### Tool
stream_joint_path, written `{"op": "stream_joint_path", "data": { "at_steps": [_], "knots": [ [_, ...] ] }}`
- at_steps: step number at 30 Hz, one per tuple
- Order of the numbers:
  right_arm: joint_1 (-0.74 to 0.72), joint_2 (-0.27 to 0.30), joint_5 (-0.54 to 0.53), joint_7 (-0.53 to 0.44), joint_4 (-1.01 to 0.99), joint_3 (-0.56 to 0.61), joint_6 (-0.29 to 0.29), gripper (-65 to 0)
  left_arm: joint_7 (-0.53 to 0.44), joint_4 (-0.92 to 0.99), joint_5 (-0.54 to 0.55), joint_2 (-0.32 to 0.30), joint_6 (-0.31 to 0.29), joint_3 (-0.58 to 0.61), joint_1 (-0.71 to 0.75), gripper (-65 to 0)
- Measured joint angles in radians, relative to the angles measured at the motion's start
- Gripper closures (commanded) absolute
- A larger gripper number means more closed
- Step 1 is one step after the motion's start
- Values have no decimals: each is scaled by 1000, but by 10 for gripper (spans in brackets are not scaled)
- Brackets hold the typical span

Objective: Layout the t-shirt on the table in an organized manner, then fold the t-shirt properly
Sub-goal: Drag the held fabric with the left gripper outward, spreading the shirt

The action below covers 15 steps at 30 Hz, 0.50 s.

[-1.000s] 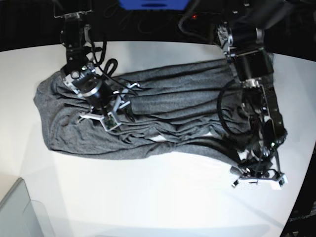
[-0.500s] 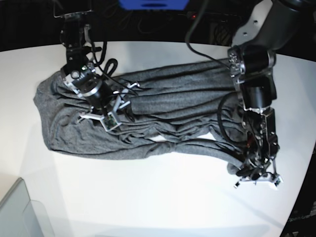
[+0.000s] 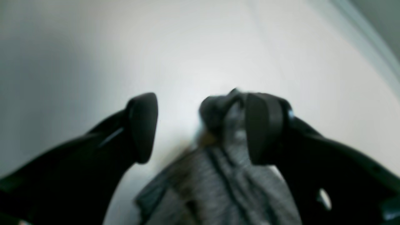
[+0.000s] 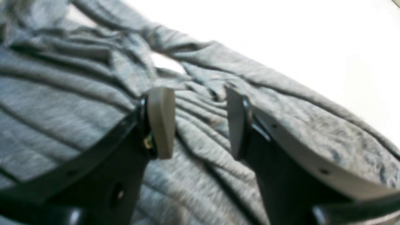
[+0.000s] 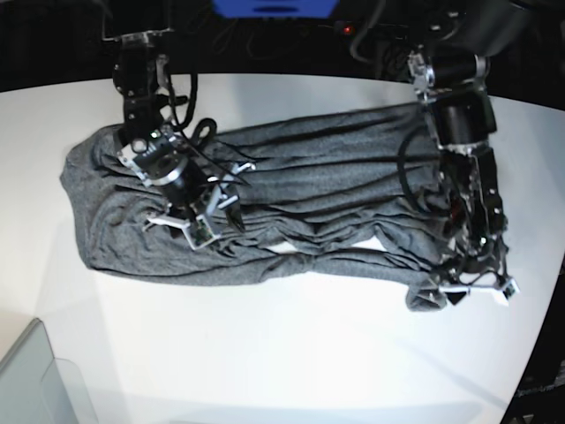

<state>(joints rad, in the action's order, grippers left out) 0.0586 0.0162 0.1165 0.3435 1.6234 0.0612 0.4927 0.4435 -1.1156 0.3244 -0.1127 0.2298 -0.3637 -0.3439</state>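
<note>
A dark heather-grey t-shirt (image 5: 256, 203) lies spread crosswise over the glossy white counter (image 5: 291, 353), gathered into long ridges that run from one end to the other, with a small patch of white counter showing through a gap near its lower middle. No print, label or writing can be read on the cloth in any view.

The left pincer (image 5: 472, 294) hovers at the shirt's bunched corner near the counter's curved edge. In its wrist view the two dark fingers (image 3: 142, 126) stand well apart; a blurred fold of grey cloth lies on the counter below them, clear of both. The fold is not pinched.

The right pincer (image 5: 212, 221) hovers well above the wrinkled middle of the shirt toward the other end. Its wrist view shows pale pads (image 4: 161, 122) parted to a moderate gap, with ridges of cloth running beneath and nothing gripped between them.

At the lower corner of the base view the edge of a translucent grey bin (image 5: 31, 380) rests on the counter, well apart from the shirt. Behind the counter, against a dark background, a blue object (image 5: 274, 7) peeks in at the top edge; no lettering is legible on it.
</note>
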Motion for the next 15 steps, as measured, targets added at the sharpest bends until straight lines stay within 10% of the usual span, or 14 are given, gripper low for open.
{"op": "stream_joint_path", "data": {
  "at_steps": [6,15],
  "knots": [
    [-53,0,5,12,-142,0,1,-305,-2,-103,0,-58,10,-8,168,-427],
    [-306,51,3,-5,-400,0,-8,-359,-2,-459,5,43,4,5,359,-427]
  ]
}}
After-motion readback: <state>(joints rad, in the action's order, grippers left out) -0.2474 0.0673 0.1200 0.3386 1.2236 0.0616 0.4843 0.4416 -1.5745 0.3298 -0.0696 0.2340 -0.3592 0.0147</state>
